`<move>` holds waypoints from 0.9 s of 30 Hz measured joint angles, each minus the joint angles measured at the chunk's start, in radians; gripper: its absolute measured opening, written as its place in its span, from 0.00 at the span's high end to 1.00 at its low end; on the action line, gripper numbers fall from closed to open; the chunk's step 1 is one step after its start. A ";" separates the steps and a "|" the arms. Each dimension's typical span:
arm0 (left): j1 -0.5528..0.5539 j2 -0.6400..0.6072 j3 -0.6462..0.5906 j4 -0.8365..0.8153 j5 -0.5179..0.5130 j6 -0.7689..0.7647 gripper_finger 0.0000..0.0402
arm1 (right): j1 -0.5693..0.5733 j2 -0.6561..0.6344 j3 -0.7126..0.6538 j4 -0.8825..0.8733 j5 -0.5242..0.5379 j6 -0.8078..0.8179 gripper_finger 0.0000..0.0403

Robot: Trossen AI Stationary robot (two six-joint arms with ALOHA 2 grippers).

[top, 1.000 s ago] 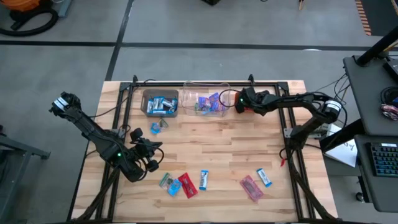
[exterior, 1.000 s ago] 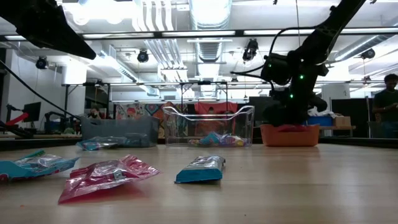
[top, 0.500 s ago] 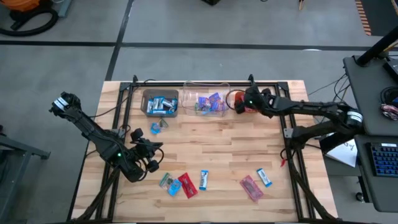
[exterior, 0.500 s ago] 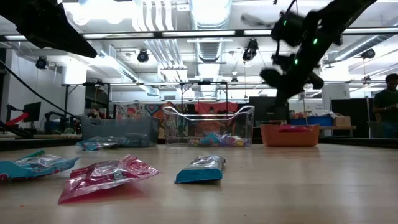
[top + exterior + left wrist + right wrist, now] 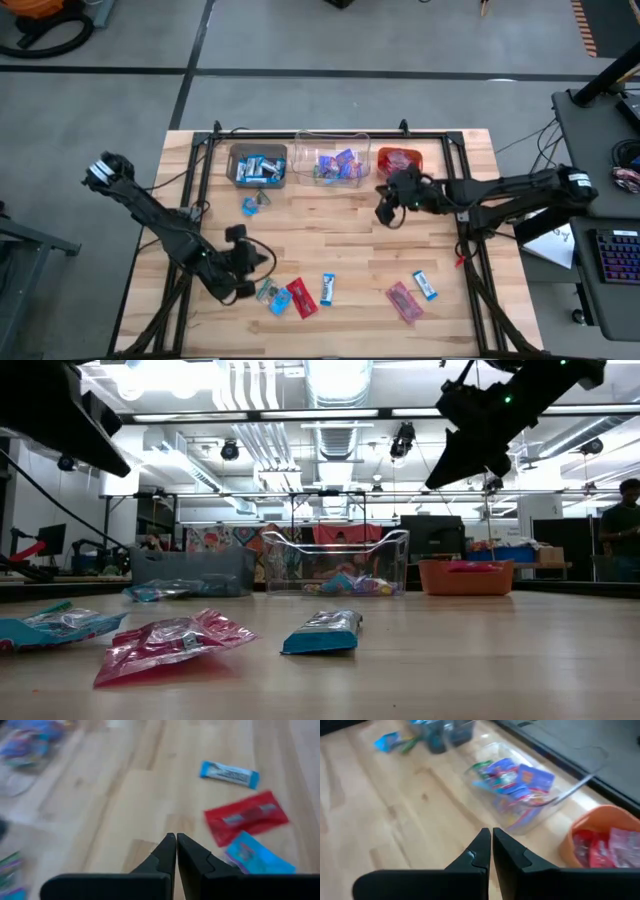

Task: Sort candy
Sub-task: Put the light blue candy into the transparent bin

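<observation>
1. My left gripper [image 5: 176,851] has its jaws pinched fully together with nothing in them, hovering low near the front-left cluster of candy. My right gripper [image 5: 491,845] is closed and empty too, up over the table in front of the bins.
2. My left wrist view picks out three loose pieces close up: a blue-and-white bar [image 5: 229,773], a red wrapper [image 5: 247,817] and a blue packet [image 5: 257,860]. The high view shows a fourth, greenish piece [image 5: 265,290] in that cluster, just beside my left gripper.
3. From above I count seven loose sweets on the wood: those four, a red one [image 5: 402,301] and a blue one [image 5: 425,285] at front right, plus a blue one [image 5: 252,205] just in front of the grey bin.
4. The low view only catches three front pieces clearly and shows the bins side-on.
5. Three bins sit in a row at the back. The grey bin [image 5: 234,167] holds blue-and-white candy, the clear bin [image 5: 555,802] holds purple-multicolour candy, and the orange bin [image 5: 568,842] holds red candy. Can't count inside any of them.
</observation>
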 joint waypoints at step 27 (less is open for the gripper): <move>-0.006 0.302 -0.010 0.255 0.210 0.108 0.42 | 0.059 0.018 0.000 0.002 0.000 0.027 0.97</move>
